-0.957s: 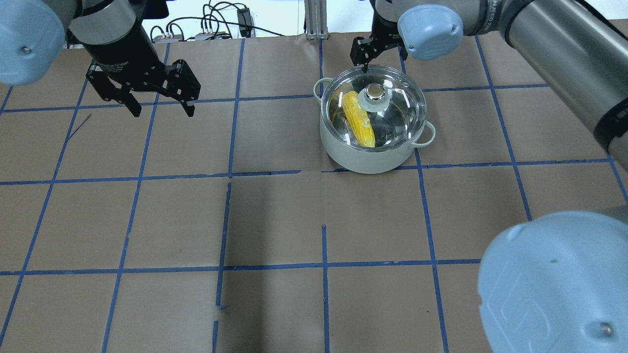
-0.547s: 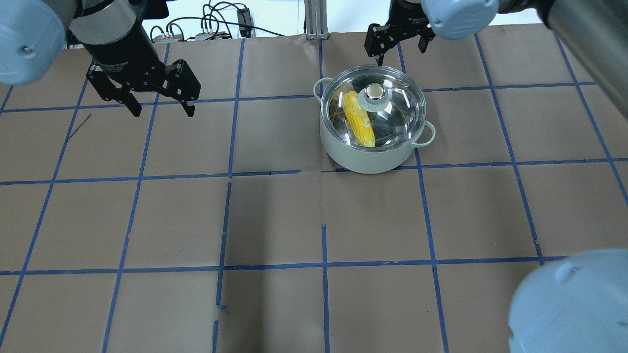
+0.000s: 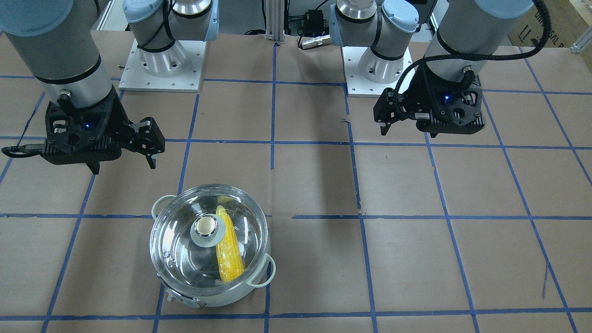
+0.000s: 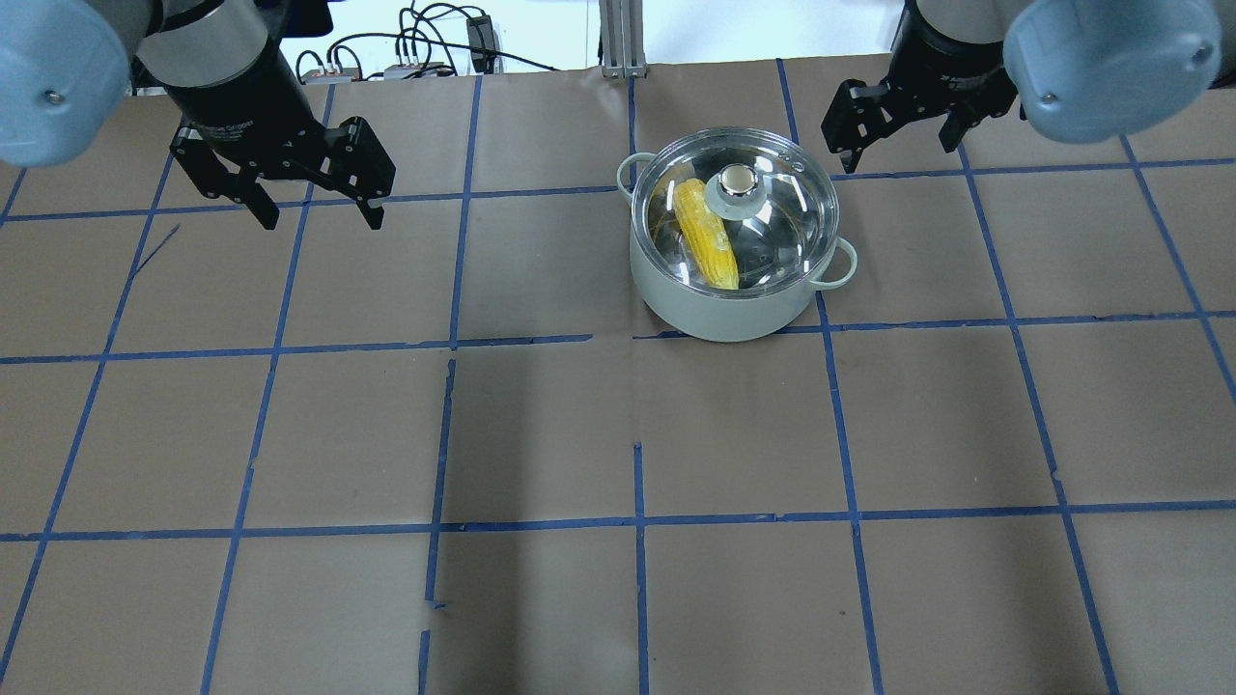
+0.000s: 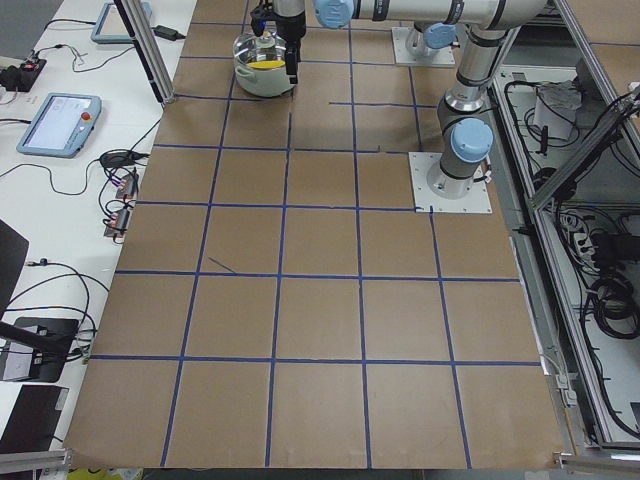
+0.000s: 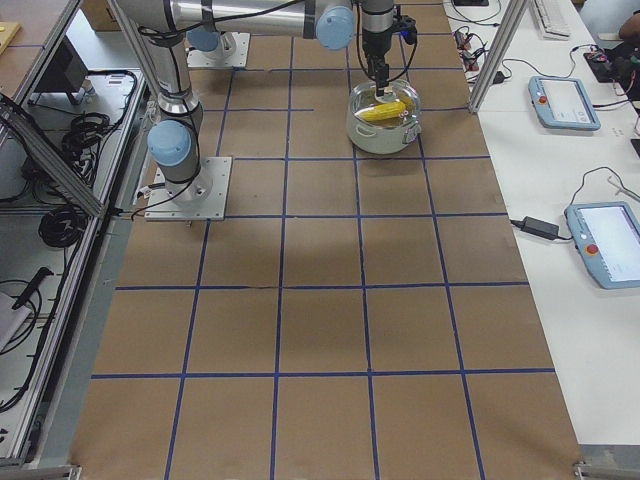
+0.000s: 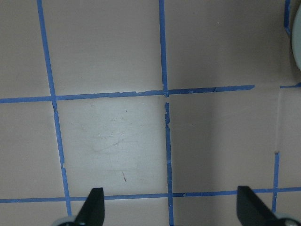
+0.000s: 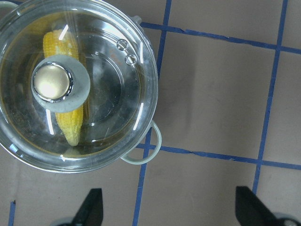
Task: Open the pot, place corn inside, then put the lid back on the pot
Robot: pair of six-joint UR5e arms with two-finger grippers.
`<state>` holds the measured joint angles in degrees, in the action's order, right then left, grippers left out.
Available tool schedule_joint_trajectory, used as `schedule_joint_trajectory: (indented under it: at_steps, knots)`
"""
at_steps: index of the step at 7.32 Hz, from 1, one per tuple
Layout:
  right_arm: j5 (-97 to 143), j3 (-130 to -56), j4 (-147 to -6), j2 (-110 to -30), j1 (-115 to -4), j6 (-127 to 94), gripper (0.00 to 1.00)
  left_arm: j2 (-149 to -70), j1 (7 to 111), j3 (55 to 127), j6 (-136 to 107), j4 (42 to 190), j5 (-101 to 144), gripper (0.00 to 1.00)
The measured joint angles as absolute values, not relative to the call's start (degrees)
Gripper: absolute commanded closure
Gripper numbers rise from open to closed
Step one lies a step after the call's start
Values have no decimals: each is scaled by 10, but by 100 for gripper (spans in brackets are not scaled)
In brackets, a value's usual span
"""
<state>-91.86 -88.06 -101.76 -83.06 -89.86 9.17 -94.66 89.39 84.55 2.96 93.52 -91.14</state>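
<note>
The pot [image 4: 724,311] stands on the table with the glass lid [image 4: 777,227] seated on it, knob [image 4: 737,179] up. The corn [image 4: 705,236] lies inside, seen through the glass. In the front view the pot [image 3: 222,296], lid [image 3: 182,252] and corn [image 3: 230,254] show the same. My right gripper [image 4: 893,159] is open and empty, raised beyond the pot's far right. Its wrist view shows the lid [image 8: 117,94] and corn [image 8: 70,125] at upper left of the gripper [image 8: 171,214]. My left gripper [image 4: 322,224] is open and empty, far left of the pot.
Brown paper with a blue tape grid covers the table [image 4: 541,434]. Cables and boxes lie beyond the far edge [image 4: 435,48]. The left wrist view shows bare paper under the left gripper [image 7: 171,212] and the pot's edge [image 7: 296,42] at the right.
My right gripper has moved away from the lid's far rim, to the right in the overhead view. The lid, pot, corn and left arm have not moved.
</note>
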Motion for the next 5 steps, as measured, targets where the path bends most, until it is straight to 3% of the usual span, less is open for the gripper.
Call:
schedule_joint_trajectory:
  at_steps: [5]
  knots:
    - [-919, -888, -1018, -847, -897, 84, 0, -947, 894, 846, 30, 935, -911, 0]
